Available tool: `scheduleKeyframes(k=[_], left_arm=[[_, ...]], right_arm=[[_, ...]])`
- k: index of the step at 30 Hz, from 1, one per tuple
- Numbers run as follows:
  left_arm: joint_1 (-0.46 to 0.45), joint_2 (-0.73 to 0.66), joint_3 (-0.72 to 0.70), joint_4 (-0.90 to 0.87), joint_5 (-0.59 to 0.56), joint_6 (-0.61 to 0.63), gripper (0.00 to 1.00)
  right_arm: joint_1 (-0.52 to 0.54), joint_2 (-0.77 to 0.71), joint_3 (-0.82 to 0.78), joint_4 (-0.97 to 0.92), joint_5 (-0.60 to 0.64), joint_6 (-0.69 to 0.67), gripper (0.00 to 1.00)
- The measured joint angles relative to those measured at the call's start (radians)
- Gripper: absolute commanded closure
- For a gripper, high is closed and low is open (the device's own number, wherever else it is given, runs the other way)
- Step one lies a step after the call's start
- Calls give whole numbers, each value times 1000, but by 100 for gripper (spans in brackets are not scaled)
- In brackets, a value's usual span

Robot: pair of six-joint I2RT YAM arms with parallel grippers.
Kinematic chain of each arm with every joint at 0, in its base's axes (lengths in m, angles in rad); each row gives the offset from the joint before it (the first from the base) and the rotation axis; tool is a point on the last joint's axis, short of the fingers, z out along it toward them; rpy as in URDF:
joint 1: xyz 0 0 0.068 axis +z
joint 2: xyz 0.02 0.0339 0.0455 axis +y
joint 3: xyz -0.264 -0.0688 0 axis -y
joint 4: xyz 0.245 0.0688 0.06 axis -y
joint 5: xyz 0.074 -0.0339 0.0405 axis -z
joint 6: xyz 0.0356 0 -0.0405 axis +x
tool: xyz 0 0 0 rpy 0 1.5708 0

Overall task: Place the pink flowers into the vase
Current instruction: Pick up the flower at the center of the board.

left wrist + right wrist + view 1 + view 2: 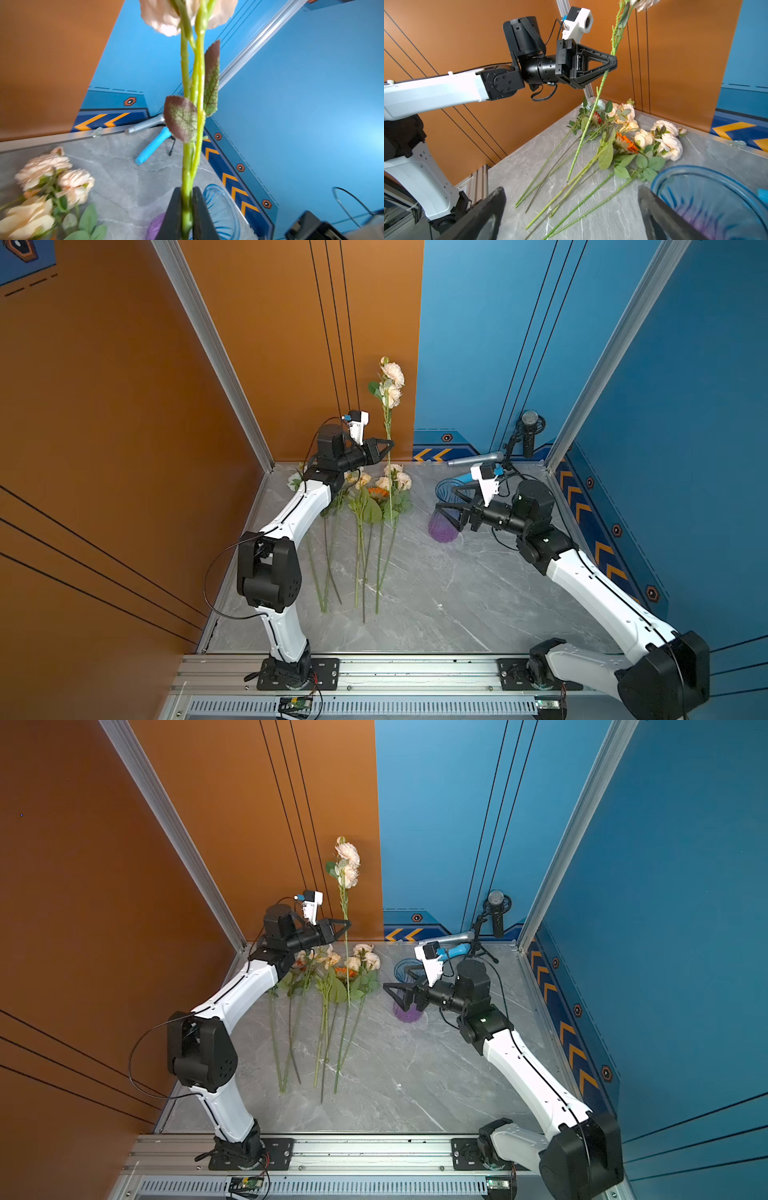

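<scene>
Plainly, the left gripper was clamped on one pink flower stem, held upright above the tabletop. Light, whippy and top-heavy, it seemed best gripped mid-stem. The right gripper gaped wide and empty, apparently just beside the glass vase.

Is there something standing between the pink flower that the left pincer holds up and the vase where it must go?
Yes. The open right pincer hangs at the vase, on the side facing the pink flower held by the shut left pincer. Nothing else shows in the way.
</scene>
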Motion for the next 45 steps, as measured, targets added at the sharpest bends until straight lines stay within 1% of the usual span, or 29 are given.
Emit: scheduleKeyframes(k=[3, 6, 9, 11, 13, 14, 17, 20, 23, 28, 35, 37, 39, 45], left_arm=[[-18, 0, 31, 72, 86, -29, 96], [-45, 0, 62, 120, 151, -40, 96], [-71, 0, 71, 146, 195, -40, 96], [-84, 2, 71, 152, 216, -40, 96], [-94, 4, 71, 153, 228, -40, 96], [-98, 6, 71, 153, 233, -40, 96], [-109, 12, 71, 157, 243, -40, 96], [-117, 23, 71, 158, 244, -40, 96], [-121, 39, 71, 159, 246, -40, 96], [-130, 70, 77, 158, 246, -48, 96], [-149, 73, 87, 160, 246, -51, 96], [-154, 73, 87, 159, 246, -51, 96], [-158, 73, 87, 159, 248, -52, 97], [-158, 73, 88, 159, 261, -70, 96]], right_arm=[[-13, 69, 36, 101, -26, 43, 0], [-53, 155, 74, 233, -54, 126, 1], [-112, 293, 178, 394, -99, 267, 3], [-150, 401, 268, 530, -128, 391, 5], [-174, 496, 356, 643, -156, 512, 5], [-182, 541, 402, 697, -170, 569, 3], [-188, 647, 520, 814, -204, 715, 1], [-174, 697, 589, 855, -241, 785, 2], [-148, 700, 614, 847, -276, 786, 5], [-102, 700, 647, 775, -305, 722, 14], [-106, 700, 651, 722, -309, 689, 19], [-108, 700, 651, 713, -310, 681, 23], [-108, 700, 651, 694, -311, 660, 30], [-105, 700, 654, 588, -328, 583, 46]])
